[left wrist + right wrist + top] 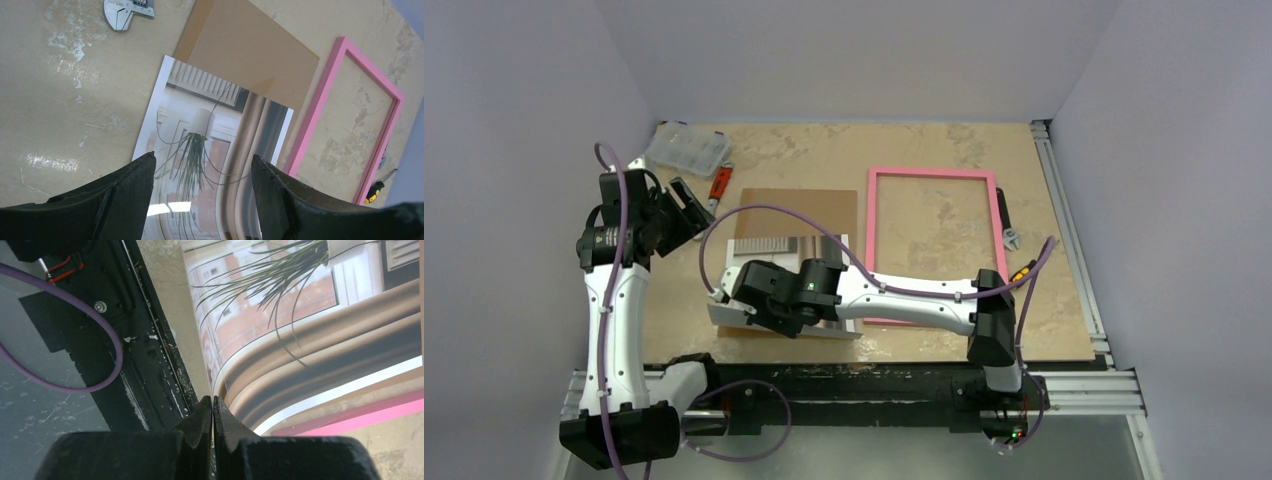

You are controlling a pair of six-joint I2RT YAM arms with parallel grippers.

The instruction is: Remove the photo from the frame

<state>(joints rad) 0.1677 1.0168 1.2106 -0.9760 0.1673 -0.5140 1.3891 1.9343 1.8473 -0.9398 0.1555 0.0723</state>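
The pink frame (931, 172) lies on the table right of centre, and bare table shows through its opening. Left of it lies the brown backing board (799, 210). The photo (789, 245), a hanging plant at a window, rests partly on that board. My right gripper (749, 310) is shut on the photo's near edge (300, 315), and the sheet curves down from the jaws (213, 402). My left gripper (689, 205) hovers to the left, open and empty (202, 162), looking down on the photo (200, 140), the board (250, 60) and the frame (320, 115).
A clear plastic box (688, 149) sits at the back left. An adjustable wrench (719, 185) with a red handle lies beside it. A screwdriver (1021, 270) lies right of the frame. The black rail (150, 340) runs along the table's near edge.
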